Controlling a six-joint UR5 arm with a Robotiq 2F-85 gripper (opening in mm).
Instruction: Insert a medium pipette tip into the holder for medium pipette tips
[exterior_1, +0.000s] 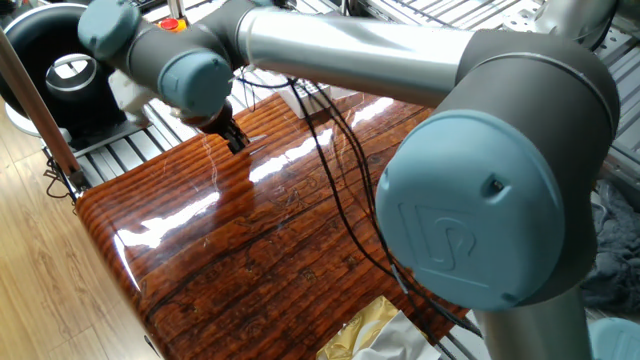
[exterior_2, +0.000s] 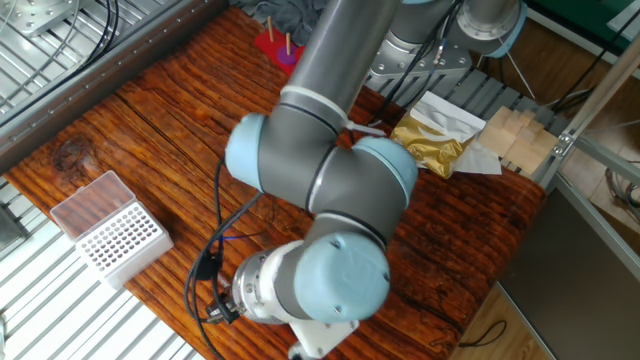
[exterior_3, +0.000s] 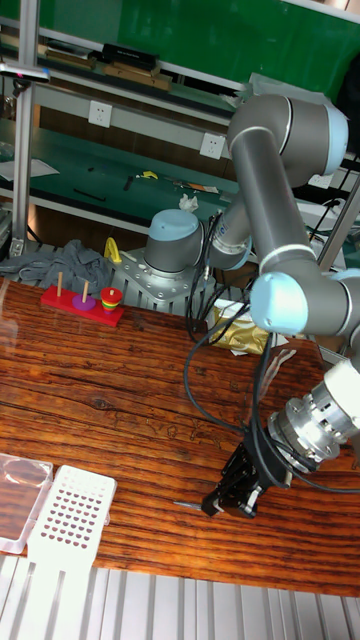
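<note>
Translucent and hair-thin, the tapered plastic medium pipette tip (exterior_3: 187, 505) jutted sideways from the black gripper (exterior_3: 226, 491) whose 2 fingers were clamped on it at lower centre, likely to slip or miss a hole in the white grid-topped holder (exterior_3: 68, 511) at lower left.

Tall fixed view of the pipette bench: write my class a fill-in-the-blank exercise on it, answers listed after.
1. The gripper hangs above the ____ table.
2. The white holder for medium pipette tips has a top face full of small ____.
3. The ring toy at the table's far edge has a ____ base.

Answers: wooden; holes; red
</note>
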